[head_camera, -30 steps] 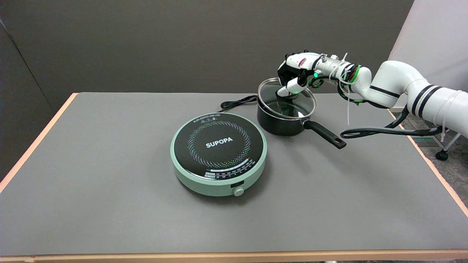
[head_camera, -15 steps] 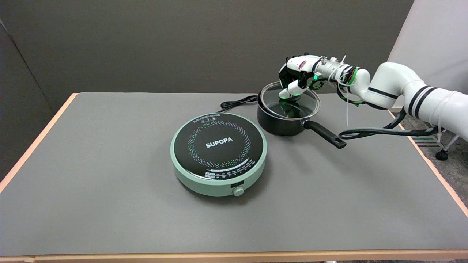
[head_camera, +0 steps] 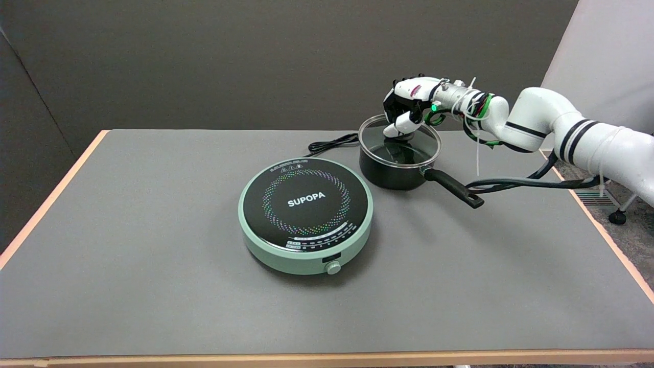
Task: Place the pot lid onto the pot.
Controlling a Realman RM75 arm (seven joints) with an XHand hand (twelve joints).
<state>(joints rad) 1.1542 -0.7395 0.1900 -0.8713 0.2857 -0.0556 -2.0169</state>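
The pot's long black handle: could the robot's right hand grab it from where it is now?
Probably yes, but not right away: the right hand holds the glass lid by its knob. The handle sticks out uncovered toward the arm's side.

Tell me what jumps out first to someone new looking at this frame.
The mint-green SUPOPA cooktop mid-table, its black face ringed with coloured dots. Behind it to the right, the white right hand holds the knob of a glass lid over the black pot, whose handle points toward the near right.
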